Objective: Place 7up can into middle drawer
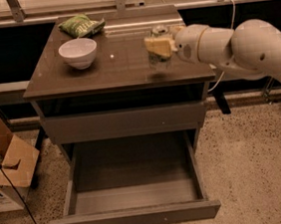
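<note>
Above the glossy brown tabletop (pixel 121 68), the gripper (pixel 158 46) has its fingers pinching the small green-and-silver 7up can (pixel 159 61), with the wide grey middle drawer (pixel 136 217) open below.

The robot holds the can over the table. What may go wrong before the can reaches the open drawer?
The tool grips the 7up can over the tabletop, well above the open middle drawer; it might slip on the way. Coming down, the can could strike the table's front edge.

Pincer (pixel 159 46) w/ 7up can (pixel 159 60) over tabletop (pixel 121 68) R side; bowl (pixel 78 58) L; middle drawer (pixel 136 218) below.
</note>
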You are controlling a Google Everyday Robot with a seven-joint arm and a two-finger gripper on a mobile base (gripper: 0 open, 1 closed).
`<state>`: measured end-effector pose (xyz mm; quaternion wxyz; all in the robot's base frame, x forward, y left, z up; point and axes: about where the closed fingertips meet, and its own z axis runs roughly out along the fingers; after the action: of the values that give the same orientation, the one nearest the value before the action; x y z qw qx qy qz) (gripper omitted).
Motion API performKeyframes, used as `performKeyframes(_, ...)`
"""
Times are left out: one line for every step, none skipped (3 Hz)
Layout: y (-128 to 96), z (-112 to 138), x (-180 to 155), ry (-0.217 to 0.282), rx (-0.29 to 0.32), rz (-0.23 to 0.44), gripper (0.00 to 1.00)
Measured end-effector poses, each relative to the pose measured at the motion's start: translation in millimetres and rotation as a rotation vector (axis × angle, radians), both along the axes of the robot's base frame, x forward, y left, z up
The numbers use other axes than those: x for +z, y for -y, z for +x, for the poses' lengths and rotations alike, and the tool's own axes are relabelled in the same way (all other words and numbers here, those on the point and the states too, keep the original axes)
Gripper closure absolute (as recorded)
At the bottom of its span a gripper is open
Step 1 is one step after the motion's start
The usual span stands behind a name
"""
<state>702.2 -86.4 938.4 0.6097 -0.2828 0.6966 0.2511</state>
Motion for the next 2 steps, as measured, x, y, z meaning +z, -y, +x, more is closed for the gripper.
performKeyframes(4.9, -25.9, -15.6, -0.029, 0.057, -0.013, 1.00)
performKeyframes(4.8, -29.7, -17.3, -0.034, 0.068, -0.017, 1.00)
